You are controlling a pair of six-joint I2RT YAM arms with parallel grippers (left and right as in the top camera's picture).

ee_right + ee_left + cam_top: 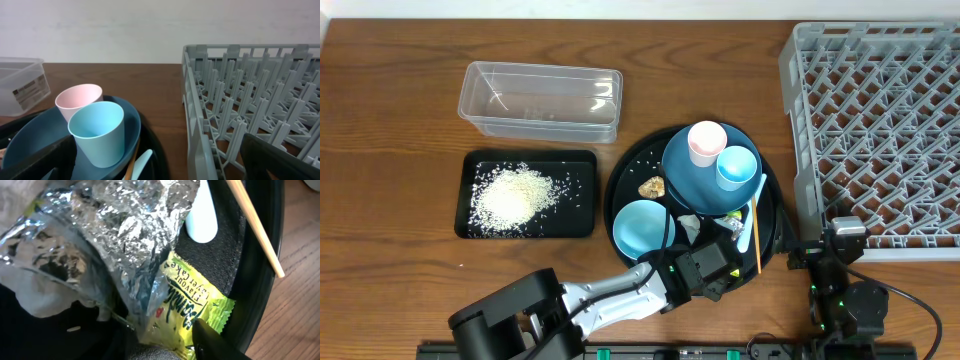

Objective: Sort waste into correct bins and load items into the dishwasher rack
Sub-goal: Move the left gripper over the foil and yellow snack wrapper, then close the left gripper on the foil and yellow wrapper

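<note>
Left gripper (pixel 720 262) sits over a crumpled silver-white foil wrapper (pixel 115 225) and a yellow-green printed packet (pixel 192 305) at its fingertips; grip unclear. Right gripper (pixel 847 232) spread wide, empty; grey lattice dishwasher rack (pixel 250 115) ahead-right.

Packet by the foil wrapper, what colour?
Yellow-green packet, green lettering; clearest in left wrist view.

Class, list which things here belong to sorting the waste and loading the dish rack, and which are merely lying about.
Belongs: rice, brown lump, silver wrapper, yellow-green packet, clear tub, black rectangular tray, dark blue plate, light blue bowl, light blue cup, pink cup, spoon, chopstick, grey rack.
Lying about: round black tray, wooden table.
</note>
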